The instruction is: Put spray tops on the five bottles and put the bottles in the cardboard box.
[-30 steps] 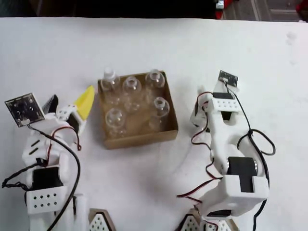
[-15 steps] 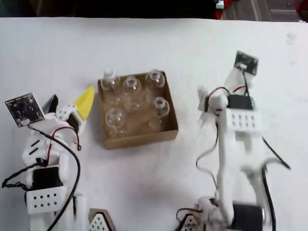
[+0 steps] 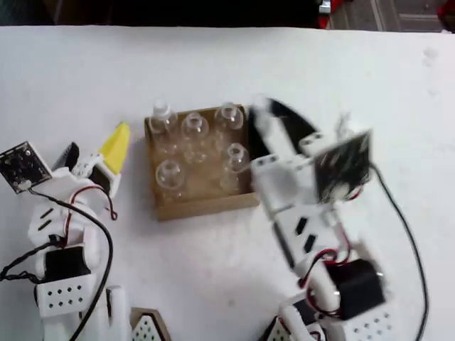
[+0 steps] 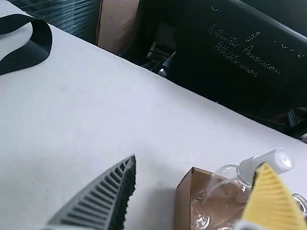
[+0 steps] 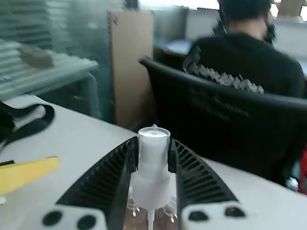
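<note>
The cardboard box (image 3: 206, 204) stands mid-table with five clear bottles in it. The far-left bottle (image 3: 162, 121) wears a white spray top; the other bottles (image 3: 193, 129) have bare necks. My right gripper (image 3: 266, 117) hovers at the box's far right corner, by a bare-necked bottle (image 3: 229, 115). In the right wrist view it (image 5: 153, 143) is shut on a white spray top (image 5: 153, 167), its tube pointing down. My left gripper (image 3: 92, 145) stands open just left of the box, nothing between its fingers. The left wrist view shows that gripper (image 4: 196, 164), the box corner (image 4: 184, 191) and the capped bottle (image 4: 225, 179).
White table lies around the box on every side. A black strap (image 4: 24, 38) lies far off on the table. A dark office chair (image 5: 230, 129) stands beyond the far edge. Both arm bases (image 3: 67, 298) sit at the near edge.
The right arm swung from the table's right side over to the box's far right corner. The left arm shifted slightly to the left.
</note>
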You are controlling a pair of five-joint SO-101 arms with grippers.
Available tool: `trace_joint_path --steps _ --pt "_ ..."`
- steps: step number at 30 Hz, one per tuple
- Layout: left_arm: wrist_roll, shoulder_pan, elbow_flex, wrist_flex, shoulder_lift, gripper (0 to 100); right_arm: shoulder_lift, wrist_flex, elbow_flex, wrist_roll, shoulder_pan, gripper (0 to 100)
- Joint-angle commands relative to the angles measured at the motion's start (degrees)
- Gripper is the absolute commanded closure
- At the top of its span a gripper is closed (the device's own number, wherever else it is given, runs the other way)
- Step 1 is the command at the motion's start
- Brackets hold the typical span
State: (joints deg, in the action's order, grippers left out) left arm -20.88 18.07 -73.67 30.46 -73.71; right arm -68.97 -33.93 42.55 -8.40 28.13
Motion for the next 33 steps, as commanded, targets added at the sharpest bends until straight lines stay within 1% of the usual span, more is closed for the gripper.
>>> trace_joint_path --steps 1,4,6,11,16,17,19,23,26,31,33 --pt "-0.62 0.92 2.20 0.18 -0.75 64 -0.57 21.14 8.44 -7.03 6.55 98.1" --pt "-0.62 0.92 2.11 0.18 -0.75 64 -0.57 31.96 13.54 -15.56 9.98 98.1" --pt "-0.62 0.92 2.11 0.18 -0.75 64 -0.57 34.59 15.30 -18.99 12.18 98.1" --pt "-0.62 0.92 1.76 -1.14 -0.66 64 -0.57 35.38 16.09 -19.08 17.71 98.1" --pt "-0.62 1.01 -0.44 -4.84 -0.66 64 0.13 41.98 16.18 -18.90 19.74 98.1" --pt "-0.62 1.01 -0.53 -4.92 -0.66 64 1.10 42.68 16.18 -18.11 19.74 98.1" --pt "-0.62 1.01 -0.44 -4.92 -0.66 64 3.82 44.18 16.09 -13.71 19.38 98.1" --pt "-0.62 1.01 -0.44 -5.01 -0.66 64 10.86 50.95 16.00 -6.15 18.15 98.1" --pt "-0.62 1.10 -0.44 -4.75 -0.66 64 14.37 53.76 16.26 -4.75 17.10 98.1" --pt "-0.62 1.10 -0.44 -5.01 -0.66 64 15.34 53.58 16.53 0.79 16.57 98.1" --pt "-0.62 1.10 -0.44 -5.01 -0.66 64 15.78 53.58 16.53 0.70 16.48 98.1"
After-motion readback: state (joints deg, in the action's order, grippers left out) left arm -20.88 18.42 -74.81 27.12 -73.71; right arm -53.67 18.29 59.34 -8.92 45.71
